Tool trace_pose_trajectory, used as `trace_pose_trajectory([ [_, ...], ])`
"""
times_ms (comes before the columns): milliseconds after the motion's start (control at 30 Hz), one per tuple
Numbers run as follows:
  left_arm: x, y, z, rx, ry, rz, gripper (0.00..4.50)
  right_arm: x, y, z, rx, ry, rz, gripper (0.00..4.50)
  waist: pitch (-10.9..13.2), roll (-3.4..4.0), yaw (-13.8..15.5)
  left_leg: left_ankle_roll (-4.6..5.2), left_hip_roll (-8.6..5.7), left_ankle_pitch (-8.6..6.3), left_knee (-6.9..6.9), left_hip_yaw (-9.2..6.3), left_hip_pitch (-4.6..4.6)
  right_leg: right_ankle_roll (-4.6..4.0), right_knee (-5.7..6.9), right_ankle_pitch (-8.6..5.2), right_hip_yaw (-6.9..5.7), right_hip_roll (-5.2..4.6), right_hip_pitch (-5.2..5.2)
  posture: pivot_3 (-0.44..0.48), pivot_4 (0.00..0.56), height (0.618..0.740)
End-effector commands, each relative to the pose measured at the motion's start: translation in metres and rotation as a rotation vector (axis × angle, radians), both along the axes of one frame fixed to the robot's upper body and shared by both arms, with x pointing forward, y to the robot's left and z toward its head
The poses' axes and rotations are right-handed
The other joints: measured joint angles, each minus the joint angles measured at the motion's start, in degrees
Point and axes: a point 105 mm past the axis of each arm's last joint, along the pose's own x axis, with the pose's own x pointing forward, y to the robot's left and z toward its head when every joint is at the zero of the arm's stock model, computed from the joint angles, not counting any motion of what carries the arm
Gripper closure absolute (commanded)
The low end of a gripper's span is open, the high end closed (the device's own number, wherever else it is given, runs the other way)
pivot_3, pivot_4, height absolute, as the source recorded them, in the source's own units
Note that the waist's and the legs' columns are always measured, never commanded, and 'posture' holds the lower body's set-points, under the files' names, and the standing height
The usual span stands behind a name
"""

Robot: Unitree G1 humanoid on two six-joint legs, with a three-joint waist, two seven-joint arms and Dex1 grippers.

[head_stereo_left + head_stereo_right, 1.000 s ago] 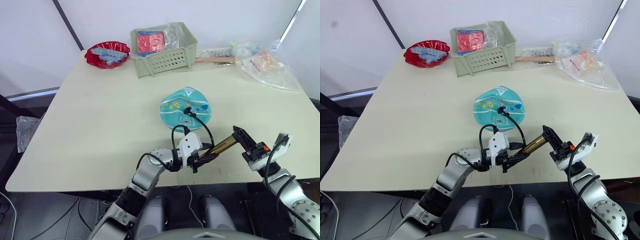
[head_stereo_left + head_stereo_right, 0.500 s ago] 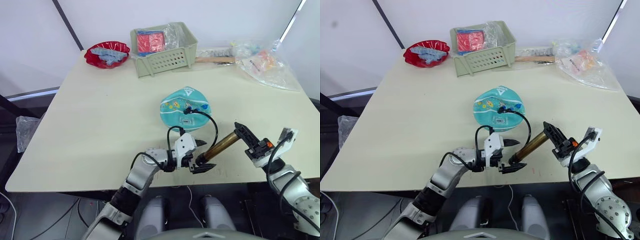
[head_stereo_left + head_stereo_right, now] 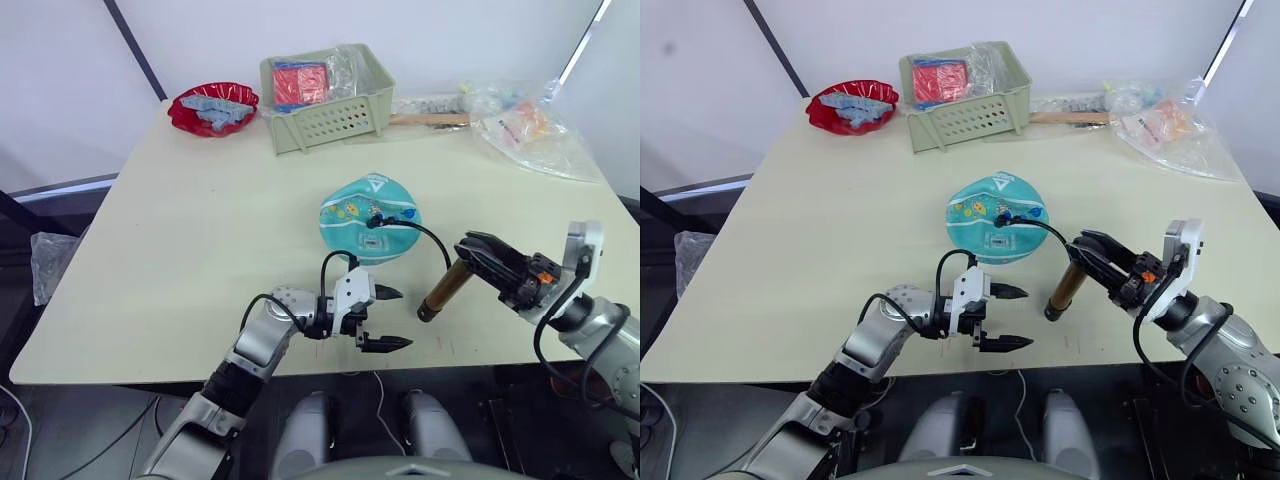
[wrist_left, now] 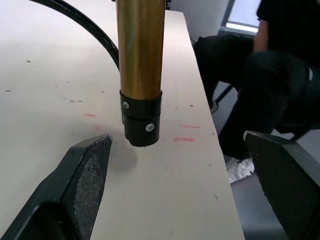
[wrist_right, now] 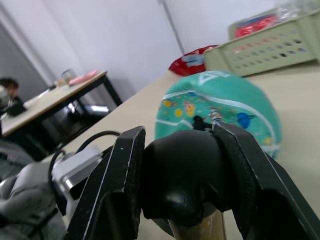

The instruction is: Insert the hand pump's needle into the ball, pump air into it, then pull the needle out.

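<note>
The teal ball (image 3: pixel 371 212) lies mid-table, partly deflated. A black fitting (image 3: pixel 376 220) at the hose's end sits on its top; the needle itself is hidden. The thin black hose (image 3: pixel 430 236) arcs over to the hand pump (image 3: pixel 444 288), whose gold barrel hangs tilted with its black lower end (image 4: pixel 143 119) above the table. My right gripper (image 3: pixel 478 258) is shut on the pump's black handle (image 5: pixel 182 185). My left gripper (image 3: pixel 396 318) is open just left of the pump's lower end, its fingers (image 4: pixel 86 172) clear of it.
A green basket (image 3: pixel 325 105), a red bowl (image 3: pixel 213 108), a wooden stick (image 3: pixel 430 119) and plastic bags (image 3: pixel 530 128) line the table's far side. The table's front edge runs just beyond the pump's foot, and a seated person (image 4: pixel 280 65) is beyond it.
My left gripper has opened, let go of the pump's lower end and drawn back to the left. The right gripper has swung the pump more upright, holding it alone.
</note>
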Motion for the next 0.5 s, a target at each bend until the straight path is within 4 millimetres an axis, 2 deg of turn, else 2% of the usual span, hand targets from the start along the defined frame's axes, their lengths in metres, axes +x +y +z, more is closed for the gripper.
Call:
trace_pose_trajectory([
  [33,0.002,-0.007,0.006,-0.015,-0.035,-0.036,0.01,-0.01,0.017,0.019,-0.039,-0.121,0.092,2.85,0.0,-0.01,0.01,0.0,0.0,0.0,0.01,0.0,0.0,0.0,0.0,0.0,0.0,0.0,0.0,0.0,0.15,0.738],
  [300,0.016,-0.015,-0.001,0.023,-0.062,-0.045,0.01,-0.018,0.036,0.035,-0.072,-0.196,0.169,2.85,0.03,-0.06,0.05,0.0,0.0,0.0,0.08,-0.08,-0.03,0.19,0.01,0.12,-0.06,0.01,0.02,0.0,0.15,0.738],
  [500,0.019,-0.024,-0.002,0.001,-0.054,-0.053,0.01,-0.019,0.042,0.04,-0.076,-0.204,0.181,2.85,0.07,-0.13,0.04,0.0,0.0,0.0,0.11,-0.14,-0.06,0.2,0.01,0.12,-0.1,0.02,0.04,0.0,0.15,0.738],
])
